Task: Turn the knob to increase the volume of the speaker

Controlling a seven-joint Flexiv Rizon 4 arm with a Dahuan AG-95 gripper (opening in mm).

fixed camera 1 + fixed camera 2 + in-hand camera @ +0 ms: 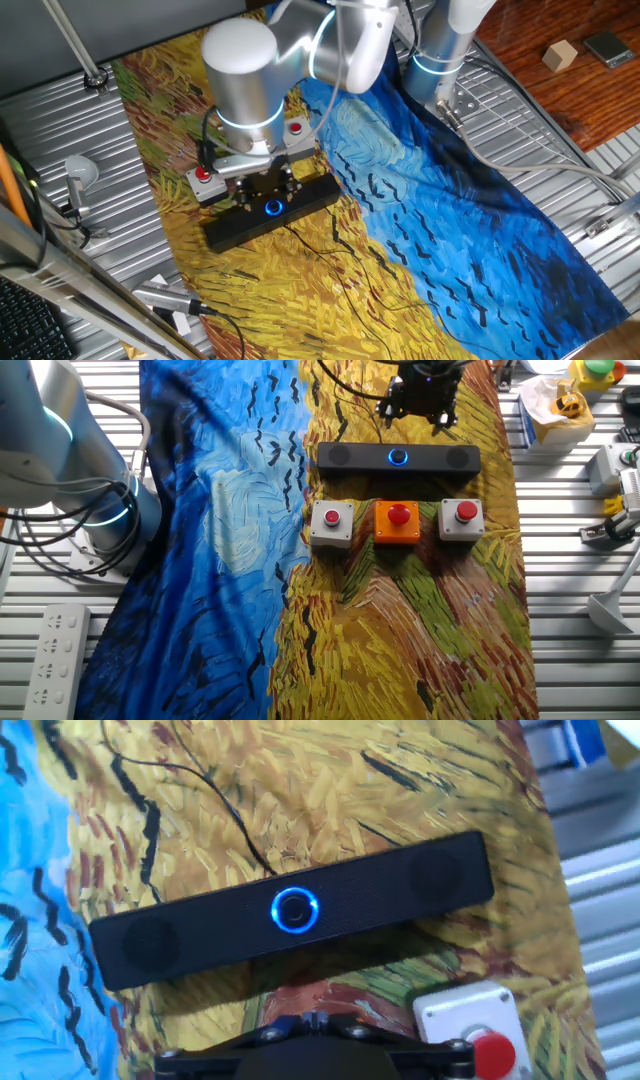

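Slatted metal desk [560,660], covered by a painted cloth [250,560], blue on one side, yellow wheat-field on the other. Speaker [398,458] lies flat on the yellow part, knob [398,457] at its middle, ring lit blue. Thin black cable [210,795] runs off from the speaker across the cloth.

Three red-button boxes sit in a row just beside the speaker: grey box [332,524], orange box [397,522], second grey box [463,520]. None touch the speaker.

End effector [420,395] hangs above the speaker, off the knob, no contact. Hand view looks down on the bar with the knob [295,909] near frame centre; only the dark base of the end effector shows at the bottom edge, fingertips not visible. The fingers are apart. In one fixed view the arm's wrist [240,70] blocks the orange box; the knob [273,208] glows just below the end effector [265,188].
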